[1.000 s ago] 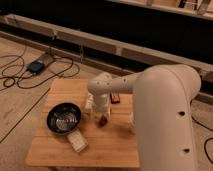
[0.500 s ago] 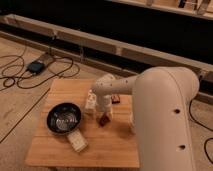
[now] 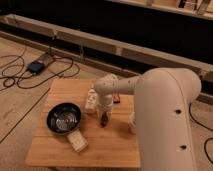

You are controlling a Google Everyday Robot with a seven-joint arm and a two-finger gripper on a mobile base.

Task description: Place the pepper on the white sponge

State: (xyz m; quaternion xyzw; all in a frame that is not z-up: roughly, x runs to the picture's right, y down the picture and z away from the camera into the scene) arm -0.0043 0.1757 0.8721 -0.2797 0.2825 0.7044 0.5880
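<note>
Pointing straight down over the middle of the wooden table (image 3: 116, 146), the gripper (image 3: 103, 112) sits at the end of the bulky white arm that fills the right of the frame. Directly under its tip is the pepper (image 3: 104, 120), a small glossy reddish-brown thing with its long axis upright and its lower end at or just above the tabletop. Whether the gripper is clamped on it or only poised over it, I cannot tell.

The white sponge (image 3: 77, 141) lies down and to the left of the gripper, towards the lower left of the frame, flat on the wood just beside the lower right rim of the black bowl (image 3: 48, 120). It is a pale, soft-looking rectangular block, its long side running from upper left to lower right. The coming move, as I judge it, is a short diagonal carry towards the lower left, skirting the bowl's rim.

The bowl is round and dark with a shiny inside. A small white object, probably a carton (image 3: 90, 101), stands just left of the gripper, and a flat dark bar (image 3: 116, 98) lies just to its upper right.
</note>
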